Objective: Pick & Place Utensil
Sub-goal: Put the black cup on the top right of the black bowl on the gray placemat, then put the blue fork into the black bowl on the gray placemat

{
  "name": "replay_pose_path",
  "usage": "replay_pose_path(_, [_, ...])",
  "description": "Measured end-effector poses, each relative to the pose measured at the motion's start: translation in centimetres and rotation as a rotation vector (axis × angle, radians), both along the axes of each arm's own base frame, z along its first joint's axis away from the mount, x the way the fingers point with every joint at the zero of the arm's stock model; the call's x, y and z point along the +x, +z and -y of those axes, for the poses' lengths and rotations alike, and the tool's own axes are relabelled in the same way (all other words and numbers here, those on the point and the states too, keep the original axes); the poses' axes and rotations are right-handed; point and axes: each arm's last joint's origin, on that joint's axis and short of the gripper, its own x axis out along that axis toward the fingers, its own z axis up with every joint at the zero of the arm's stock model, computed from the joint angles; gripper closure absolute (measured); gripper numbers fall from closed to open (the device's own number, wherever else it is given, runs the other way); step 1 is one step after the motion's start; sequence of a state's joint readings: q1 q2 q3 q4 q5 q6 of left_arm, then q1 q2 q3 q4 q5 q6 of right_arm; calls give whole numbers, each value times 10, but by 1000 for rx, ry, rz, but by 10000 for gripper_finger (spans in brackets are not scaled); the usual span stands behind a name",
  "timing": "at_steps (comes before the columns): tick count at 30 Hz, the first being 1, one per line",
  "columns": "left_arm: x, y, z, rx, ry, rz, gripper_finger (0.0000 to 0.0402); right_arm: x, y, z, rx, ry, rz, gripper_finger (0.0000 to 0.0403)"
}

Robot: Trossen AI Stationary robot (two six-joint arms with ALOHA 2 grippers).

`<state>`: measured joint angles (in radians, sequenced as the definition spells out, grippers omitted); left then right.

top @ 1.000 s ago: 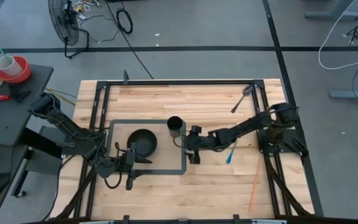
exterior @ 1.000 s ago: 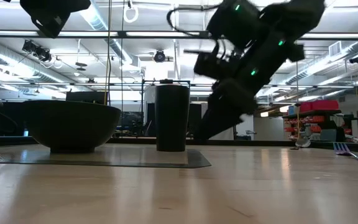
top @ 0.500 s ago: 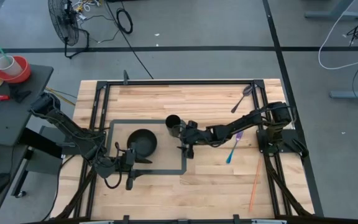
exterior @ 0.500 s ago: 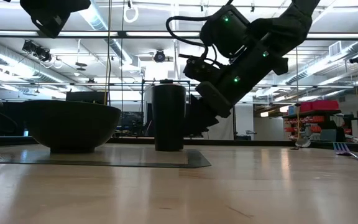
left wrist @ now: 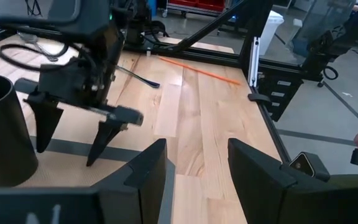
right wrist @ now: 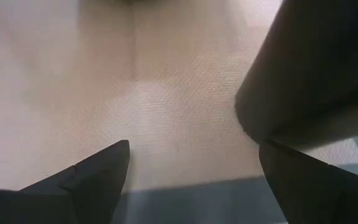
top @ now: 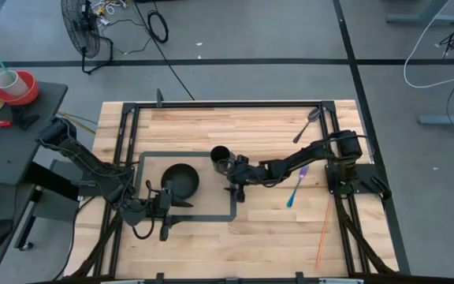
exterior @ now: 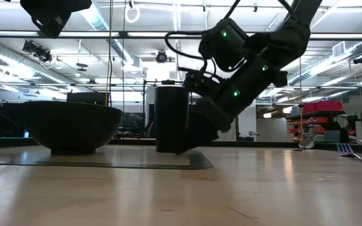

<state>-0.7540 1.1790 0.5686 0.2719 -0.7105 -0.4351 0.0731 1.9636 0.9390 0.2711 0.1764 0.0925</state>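
A black cup [top: 221, 158] stands upright at the far right corner of a grey-edged mat [top: 145, 186], with a black bowl [top: 180, 180] to its left. A blue utensil [top: 293, 192] lies on the bare wood right of the mat. My right gripper [top: 236, 192] hangs open and empty just right of the cup, low over the mat's right edge, its fingers pointing down; the cup [right wrist: 316, 68] shows beside one finger in the right wrist view. My left gripper [left wrist: 194, 168] waits open near the mat's near left corner.
A dark spoon [top: 306, 126] lies near the far right corner of the table, and an orange stick [top: 324, 235] near the right edge toward the front. Black frame rails [top: 333, 134] border the table. Bare wood lies between the mat and the blue utensil.
My right gripper has moved toward the table's left and toward the cup, and has come down until its fingertips are just above the mat beside the cup. It has stayed open. The cup has been nudged slightly left and away; the bowl and utensils have not moved.
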Motion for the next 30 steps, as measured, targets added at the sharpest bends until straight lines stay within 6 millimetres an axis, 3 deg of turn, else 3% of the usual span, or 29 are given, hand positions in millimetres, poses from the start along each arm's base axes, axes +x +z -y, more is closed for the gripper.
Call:
replay_pose_path(9, [0, 0, 0, 0, -2, 0, 225, 3, 2, 1, -37, -27, 47, 42])
replay_pose_path(18, [0, 0, 0, 0, -1, 0, 225, -7, 4, -12, 3, 69, -62, 42])
replay_pose_path(22, [0, 0, 0, 2, -1, -2, 225, -28, 21, -32, 60, 193, -206, 42])
replay_pose_path(30, [0, -1, -1, 17, 1, -10, 225, -106, 66, -60, -8, 338, -647, 42])
